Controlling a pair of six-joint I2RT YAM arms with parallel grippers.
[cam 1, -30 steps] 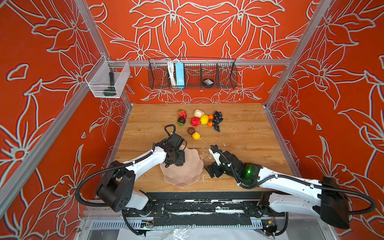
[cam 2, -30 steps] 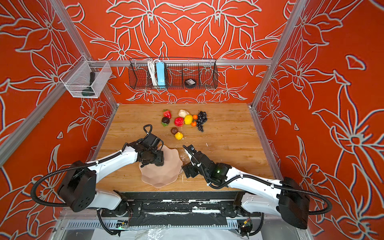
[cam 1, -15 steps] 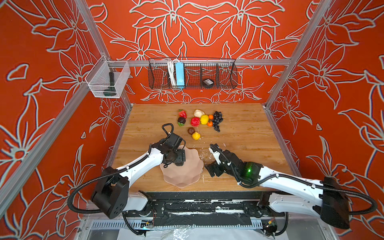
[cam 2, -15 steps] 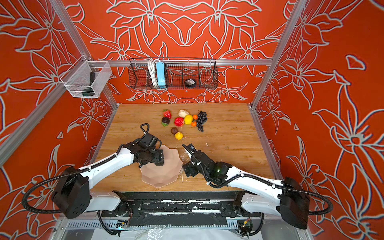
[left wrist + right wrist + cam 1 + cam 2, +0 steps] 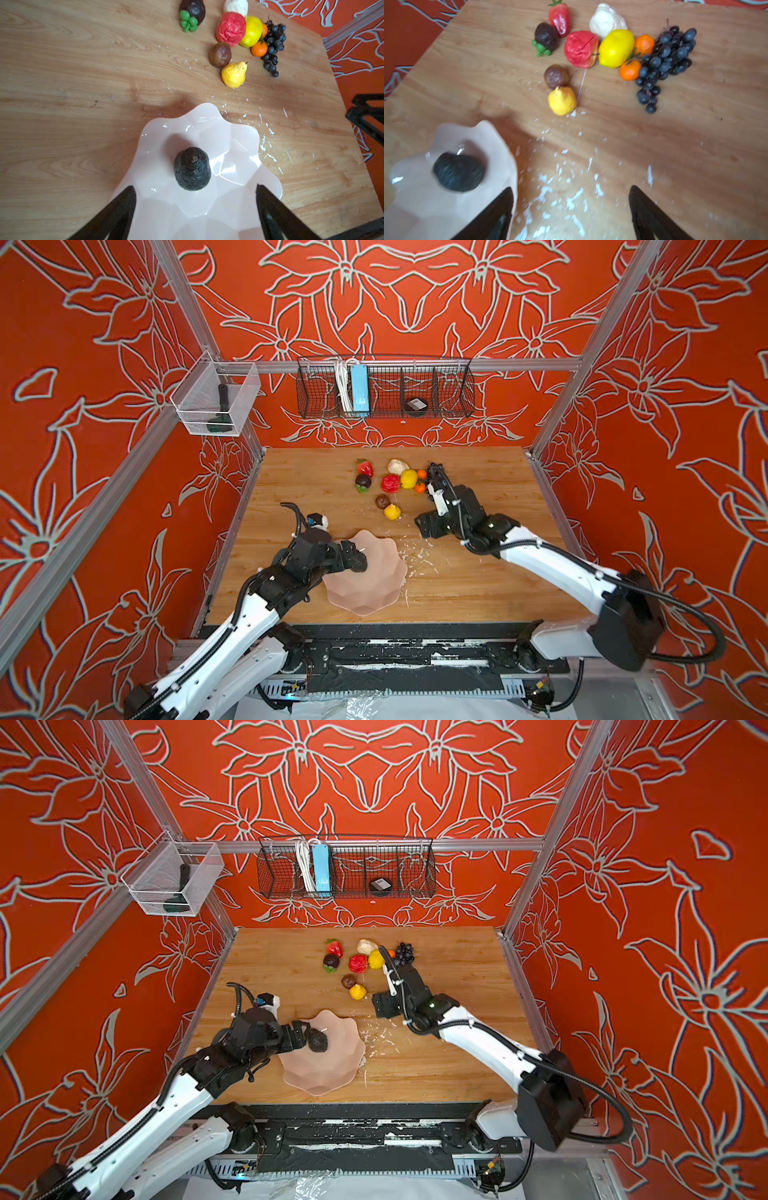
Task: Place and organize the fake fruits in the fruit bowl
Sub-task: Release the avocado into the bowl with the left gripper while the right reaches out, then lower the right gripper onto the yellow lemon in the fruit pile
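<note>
The pale pink fruit bowl stands near the table's front edge. A dark avocado lies in it. My left gripper hovers open over the bowl's left side, its tips just short of the avocado. The other fake fruits lie in a far cluster: strawberry, mangosteen, red apple, lemon, beige fruit, two oranges, grape bunch, brown fruit and a yellow one. My right gripper is open and empty over bare wood, well short of the grapes.
White flakes litter the wood right of the bowl. On the back wall hangs a wire basket with a blue power strip. A clear bin is fixed to the left wall. Metal posts frame the table's corners.
My left jaws have widened and the avocado now lies loose in the bowl. My right arm has swung from beside the bowl out toward the far fruit cluster.
</note>
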